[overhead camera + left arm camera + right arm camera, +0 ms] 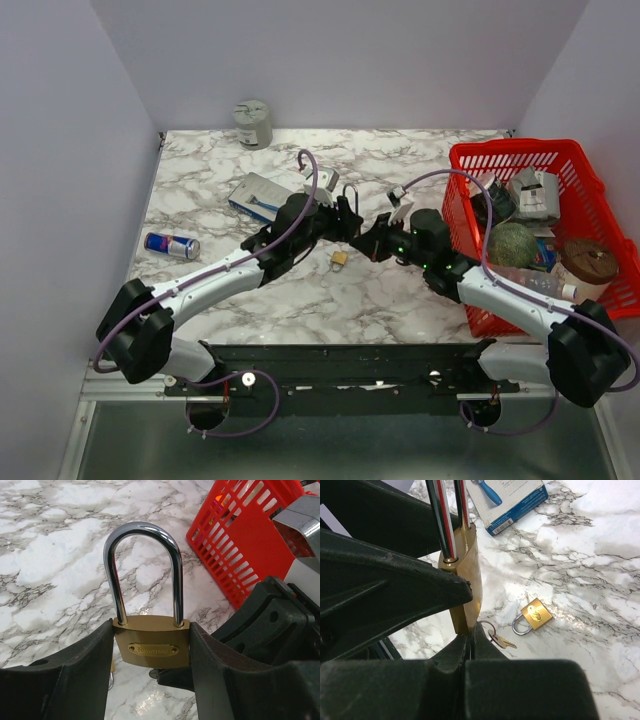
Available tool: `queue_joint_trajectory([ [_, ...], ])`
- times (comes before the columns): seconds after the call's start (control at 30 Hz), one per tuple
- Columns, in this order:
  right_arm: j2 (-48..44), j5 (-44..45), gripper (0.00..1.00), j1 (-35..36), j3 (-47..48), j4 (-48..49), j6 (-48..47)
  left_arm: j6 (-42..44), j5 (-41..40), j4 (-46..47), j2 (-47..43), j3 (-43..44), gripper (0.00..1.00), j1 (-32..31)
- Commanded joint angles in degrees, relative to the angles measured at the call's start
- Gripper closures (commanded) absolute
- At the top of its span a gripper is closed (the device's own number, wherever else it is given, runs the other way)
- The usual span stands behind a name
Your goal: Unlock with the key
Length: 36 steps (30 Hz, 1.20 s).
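The left end effector (150,627) was clamped on the body of a brass padlock with a tall chrome shackle (151,651), one dark finger (85,670) pressed against each side. It held the lock upright above the white marble counter (400,295), near the middle, shackle up.

The right end effector (471,639) met it from the opposite side. Its fingers were pressed together right at the bottom edge of that padlock (466,570). Whether a key sat between them could not be seen. A small ring with brass keys (496,637) hung just beside the fingertips.

A second, smaller brass padlock (534,617) lay flat on the counter close below the two end effectors. A blue and white carton (258,195) lay farther back on the left. A red and blue drink can (172,245) lay on its side near the left edge. A red plastic basket (520,155) full of items stood on the right.
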Motion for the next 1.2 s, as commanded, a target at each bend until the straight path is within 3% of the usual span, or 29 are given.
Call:
queue_joint_trajectory([
  [0.0,-1.7,4.1,0.99,-2.0,3.5,8.4,2.5,-1.6,8.3,-0.1,-1.5,-3.7,1.0,-4.4],
  [0.63,-7.4,12.4,0.99,-2.0,-3.9,18.6,1.8,-4.5,-9.1,-0.3,1.2,-6.5,1.0,-17.9],
  [0.93,-6.7,10.8,0.99,-2.0,-6.8,24.9,3.0,-9.0,-10.4,2.9,3.6,-7.6,1.0,-19.4],
  [1.17,-6.7,8.6,0.99,-2.0,-9.2,25.9,3.5,-8.2,-13.9,-1.0,3.3,-5.9,1.0,-19.1],
])
